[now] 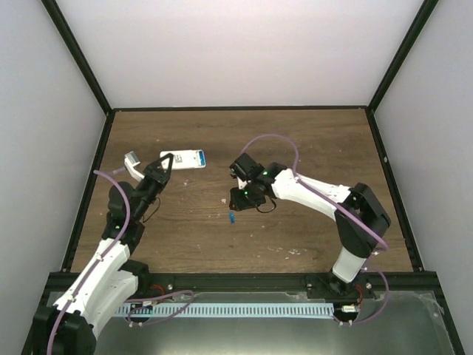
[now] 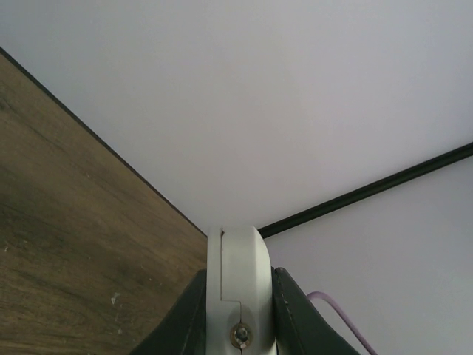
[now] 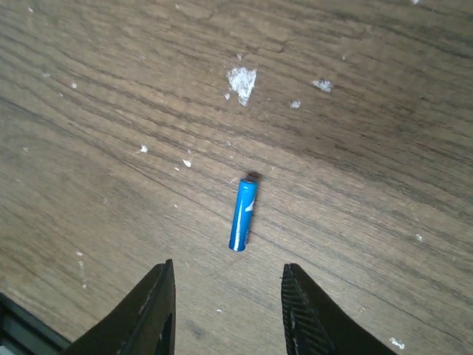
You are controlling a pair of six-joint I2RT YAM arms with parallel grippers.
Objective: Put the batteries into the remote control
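Blue, the loose battery (image 3: 243, 214) lies flat on the wooden table (image 3: 369, 111), just near of the right pincer (image 3: 227, 270) — fingers apart, empty. Its long axis runs roughly near-far, dark tip pointing away from the gap. The left pincer (image 1: 161, 171), farther off, is clamped on the remote control (image 1: 182, 159).

The tabletop (image 3: 89, 89) under me is matt, grained wood, flecked with white crumbs (image 3: 242, 80) around the battery (image 3: 243, 215), whose blue wrap shines smooth. My right gripper (image 3: 227, 272) has ribbed black plastic fingers (image 3: 301, 314); the remote (image 1: 185, 160) looks smooth white plastic.
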